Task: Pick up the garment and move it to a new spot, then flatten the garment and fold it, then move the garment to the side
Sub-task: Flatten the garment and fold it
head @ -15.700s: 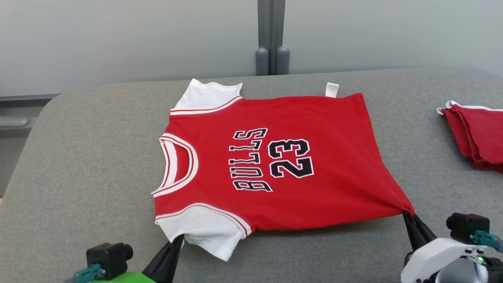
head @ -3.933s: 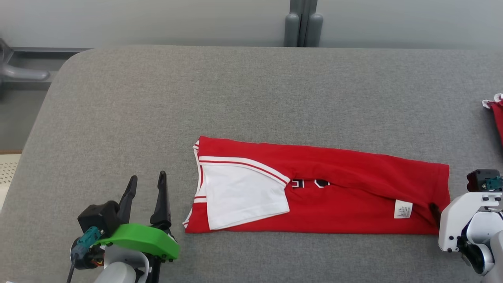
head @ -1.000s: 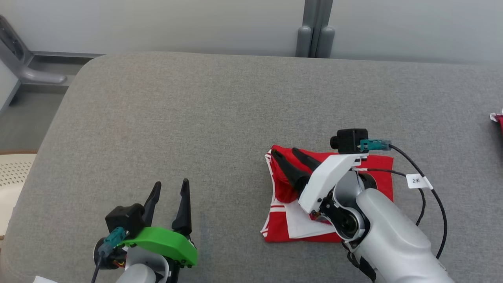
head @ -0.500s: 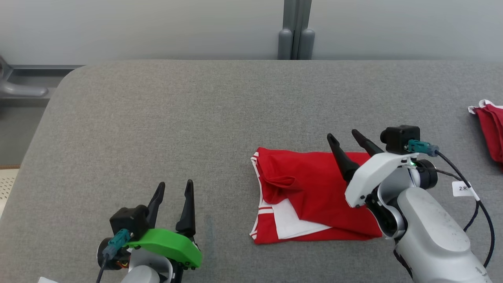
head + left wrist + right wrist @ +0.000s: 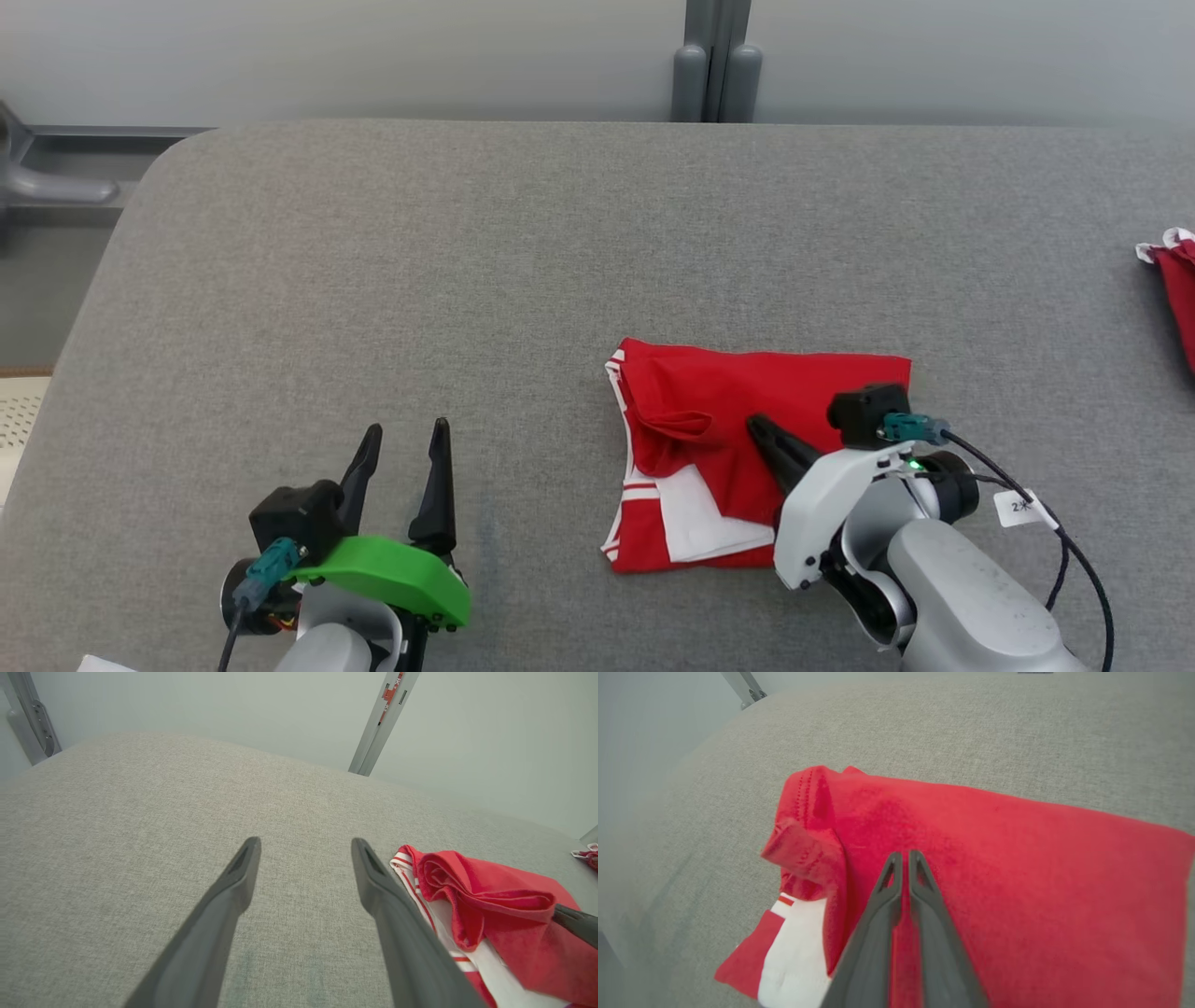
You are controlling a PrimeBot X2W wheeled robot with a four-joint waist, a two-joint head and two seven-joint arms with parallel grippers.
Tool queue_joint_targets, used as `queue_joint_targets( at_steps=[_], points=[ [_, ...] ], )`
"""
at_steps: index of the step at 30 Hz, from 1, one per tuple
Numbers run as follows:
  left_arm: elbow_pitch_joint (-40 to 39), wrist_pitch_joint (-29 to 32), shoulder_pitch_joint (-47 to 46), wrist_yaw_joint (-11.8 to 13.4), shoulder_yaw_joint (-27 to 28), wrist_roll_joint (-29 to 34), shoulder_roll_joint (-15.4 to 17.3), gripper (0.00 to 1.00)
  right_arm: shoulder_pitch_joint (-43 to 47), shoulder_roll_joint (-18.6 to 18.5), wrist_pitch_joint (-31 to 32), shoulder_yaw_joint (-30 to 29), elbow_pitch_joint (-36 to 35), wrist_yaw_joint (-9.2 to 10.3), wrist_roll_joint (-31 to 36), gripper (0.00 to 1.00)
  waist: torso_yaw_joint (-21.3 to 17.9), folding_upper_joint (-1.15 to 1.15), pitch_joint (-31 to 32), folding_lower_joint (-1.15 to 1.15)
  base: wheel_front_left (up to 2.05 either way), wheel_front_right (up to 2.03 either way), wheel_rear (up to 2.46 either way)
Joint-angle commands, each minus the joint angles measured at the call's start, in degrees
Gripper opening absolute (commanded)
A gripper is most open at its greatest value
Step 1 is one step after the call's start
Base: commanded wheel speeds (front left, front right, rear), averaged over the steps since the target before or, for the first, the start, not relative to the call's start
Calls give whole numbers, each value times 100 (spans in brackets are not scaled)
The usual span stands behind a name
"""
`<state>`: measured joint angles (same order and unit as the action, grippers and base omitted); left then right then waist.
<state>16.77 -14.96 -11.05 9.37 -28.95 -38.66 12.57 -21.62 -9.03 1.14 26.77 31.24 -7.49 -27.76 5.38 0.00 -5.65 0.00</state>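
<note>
Two dark fingers of my right gripper [image 5: 901,856] are pressed together tip to tip, with only a thin slit lower down where red shows through. They lie over the top layer of the folded garment [image 5: 994,858]. I cannot tell whether they touch the cloth or have any of it caught between them. From the head camera the right gripper [image 5: 754,426] reaches in from the garment's near right corner, and its white wrist housing hides that corner and part of the near edge.

The garment [image 5: 728,392] sits right of centre on the grey padded table [image 5: 420,261], folded into a rough rectangle. Its left end is bunched into a loose roll, and a white sleeve [image 5: 695,523] pokes out from under the red layer at the near left. No lettering is visible in this fold.

My left gripper [image 5: 406,429] is at the lower left with its fingers spread wide over bare table, well apart from the garment. In its own wrist camera the left gripper [image 5: 304,842] has one finger covering the garment's [image 5: 490,896] near left edge.

At the far right, a second red cloth [image 5: 1178,280] is cut off by the frame, too little of it showing to identify.
</note>
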Motion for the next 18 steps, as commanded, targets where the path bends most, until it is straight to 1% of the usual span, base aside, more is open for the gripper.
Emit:
queue_joint_targets(
  at_steps=[1, 10, 15, 18],
  points=[
    [-19, -21, -78, 14, 31, 48, 41, 100, -86, 34, -33, 99, 71, 2, -57, 0, 65, 0, -16, 0, 0, 0, 0],
    [-31, -21, -89, 9, 98, 49, 15, 100, -381, 236, -94, 1038, 450, 2, -316, 0, 273, 0, -52, 0, 0, 0, 0],
    [-26, -22, -86, 4, 159, 56, -4, 100, -475, 263, -114, 1592, 593, 2, -522, 0, 284, 0, -68, 0, 0, 0, 0],
    [-29, -23, -70, 12, 206, 70, -12, 100, -543, 233, -246, 1780, 636, 2, -636, 0, 239, 0, -64, 0, 0, 0, 0]
  ],
)
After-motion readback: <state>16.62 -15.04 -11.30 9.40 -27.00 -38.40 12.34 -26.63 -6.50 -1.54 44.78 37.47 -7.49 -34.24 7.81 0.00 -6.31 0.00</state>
